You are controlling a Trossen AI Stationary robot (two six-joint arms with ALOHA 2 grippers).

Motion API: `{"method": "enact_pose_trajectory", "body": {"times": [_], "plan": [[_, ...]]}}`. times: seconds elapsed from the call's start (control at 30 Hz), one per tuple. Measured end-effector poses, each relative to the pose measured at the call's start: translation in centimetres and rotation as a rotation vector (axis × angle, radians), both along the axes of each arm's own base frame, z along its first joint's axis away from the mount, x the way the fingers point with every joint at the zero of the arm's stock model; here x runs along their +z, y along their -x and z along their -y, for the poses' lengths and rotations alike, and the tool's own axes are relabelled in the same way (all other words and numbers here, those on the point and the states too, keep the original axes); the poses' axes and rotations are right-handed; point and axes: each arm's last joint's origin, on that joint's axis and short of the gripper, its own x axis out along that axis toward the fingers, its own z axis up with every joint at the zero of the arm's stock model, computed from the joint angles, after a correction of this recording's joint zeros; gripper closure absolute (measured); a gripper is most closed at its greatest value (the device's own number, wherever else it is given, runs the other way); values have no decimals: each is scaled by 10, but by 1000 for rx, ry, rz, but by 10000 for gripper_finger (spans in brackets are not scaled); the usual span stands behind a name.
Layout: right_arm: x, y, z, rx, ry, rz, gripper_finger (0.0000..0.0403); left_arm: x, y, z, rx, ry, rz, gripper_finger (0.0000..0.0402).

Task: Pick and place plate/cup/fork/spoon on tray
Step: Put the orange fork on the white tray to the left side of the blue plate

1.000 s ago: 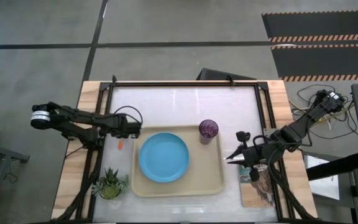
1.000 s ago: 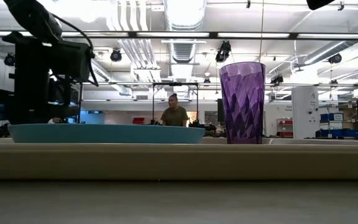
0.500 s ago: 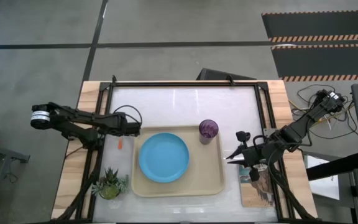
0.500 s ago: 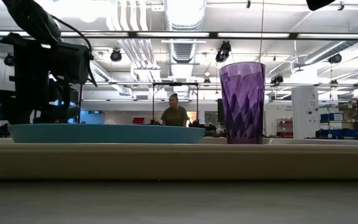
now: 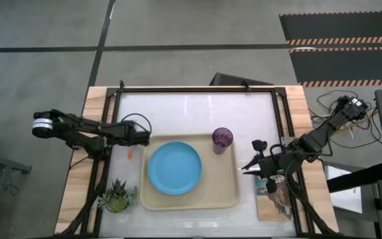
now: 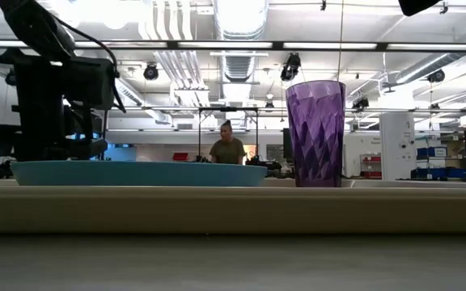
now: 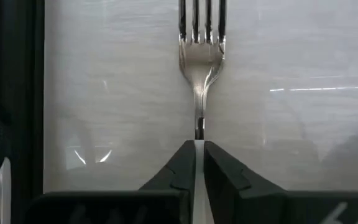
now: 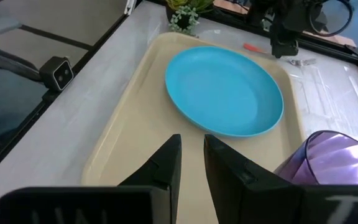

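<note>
The light-blue plate (image 5: 174,167) lies flat on the cream tray (image 5: 224,192). The purple cup (image 5: 222,139) stands upright in the tray's far right corner. The fork (image 7: 201,56) lies on the table left of the tray, its orange handle (image 5: 130,154) toward the near edge. My left gripper (image 5: 140,139) points down over the fork and is shut on it. My right gripper (image 5: 244,168) hovers at the tray's right edge with a narrow gap between its fingers (image 8: 192,140) and nothing in it. The spoon is not in view. My left gripper pinches the fork's thin metal neck (image 7: 199,127), below the tines, between its two fingers. The fingers come from above, pointing down, one on each side of the neck. The fingertips hide the exact place of contact. The fork lies flat on the table.
A small potted plant (image 5: 117,197) stands at the near left, close to the tray's corner. A printed book (image 5: 275,202) lies at the near right, under my right arm. Dark frame rails run along the table's left and right sides. A person stands far off in the room.
My left gripper has shifted a little toward the table's far edge. The fork's orange handle lies where it was.
</note>
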Motion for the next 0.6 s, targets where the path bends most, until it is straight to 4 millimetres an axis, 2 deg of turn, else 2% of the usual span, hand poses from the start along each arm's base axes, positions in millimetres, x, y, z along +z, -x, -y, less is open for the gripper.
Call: {"method": "enact_pose_trajectory", "body": {"times": [0.17, 0.33, 0.6], "plan": [[0, 0, 0, -2, -3, -1, 344, 2, -1, -1, 1, -33, -9, 398], [0, 0, 0, -2, -3, -2, 344, 12, -10, -2, -19, -37, 25, 400], [0, 0, 0, -2, -3, -2, 344, 42, -25, -1, -50, -37, 34, 401]]}}
